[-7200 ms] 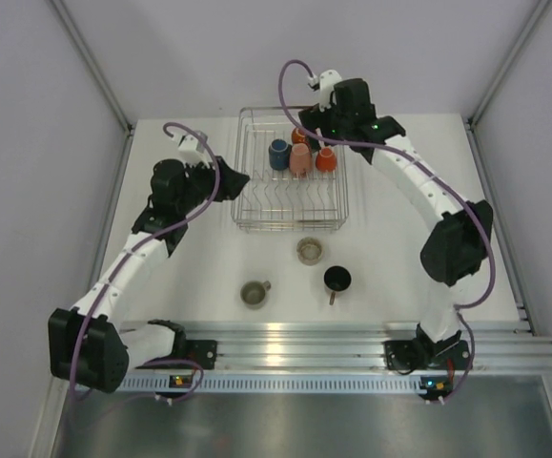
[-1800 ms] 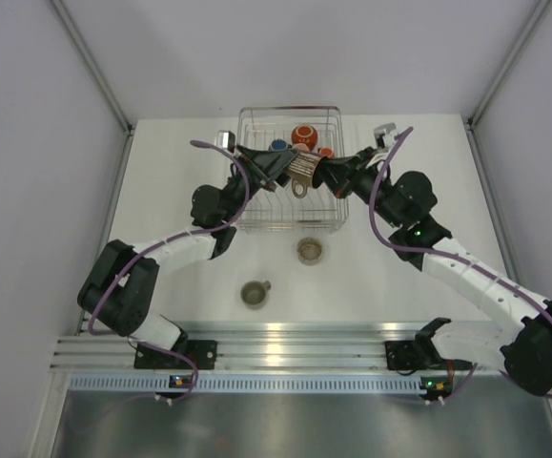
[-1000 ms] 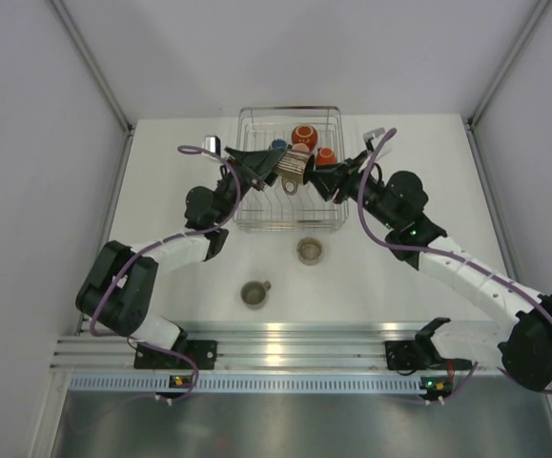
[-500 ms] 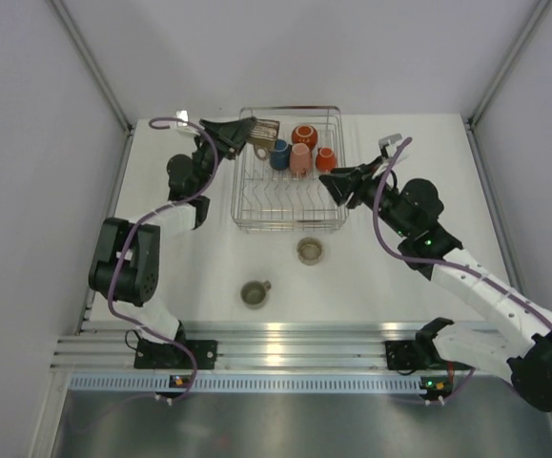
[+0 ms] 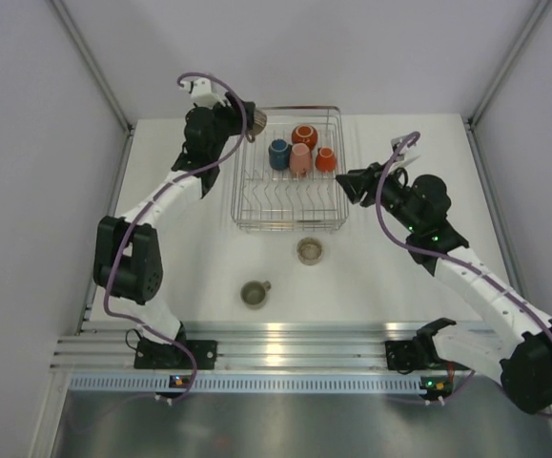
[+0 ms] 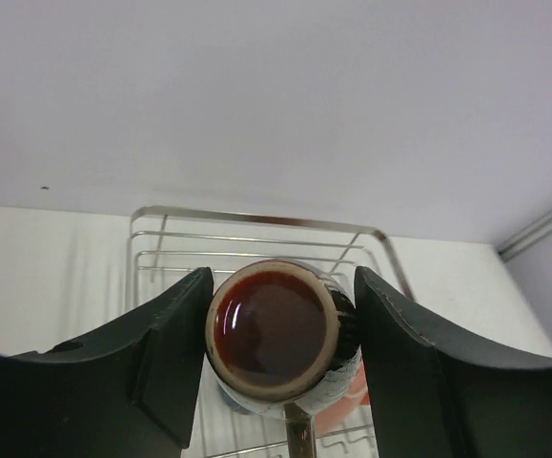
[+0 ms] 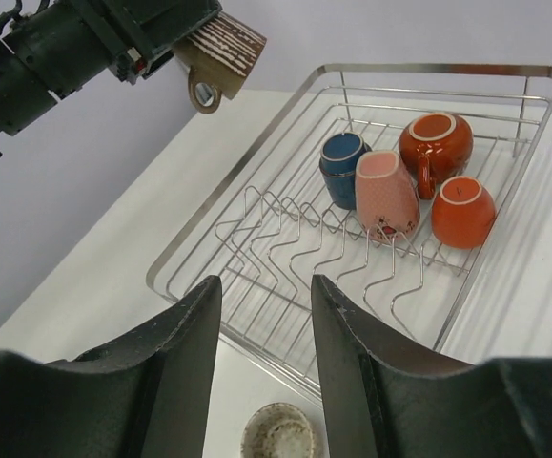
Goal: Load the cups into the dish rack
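Above the far left corner of the rectangular silver wire dish rack (image 5: pixel 285 205), the top view shows the left gripper (image 5: pixel 244 120) clamped on a small ribbed brown-and-cream mug (image 5: pixel 256 119), held up in the air. Four mugs sit at the rack's far end: a dark blue mug (image 5: pixel 278 154), a pink mug (image 5: pixel 300 159), one orange mug (image 5: pixel 304 135) at the back and another orange mug (image 5: pixel 325 158) on the right. On the white table (image 5: pixel 190 267), a speckled beige-grey mug (image 5: pixel 309 251) stands just in front of the rack, and an olive-grey handled mug (image 5: pixel 254 293) stands nearer the arm bases. The right gripper (image 5: pixel 344 181) hangs beside the rack's right edge.

From the left wrist, the held mug fills the gap between the two black fingers (image 6: pixel 175 353), its dark glossy underside facing the camera (rack wires show behind it).

From the right wrist, that gripper's jaws stand apart with nothing between them. The pink mug leans tilted on the prongs, between the blue and the orange ones.
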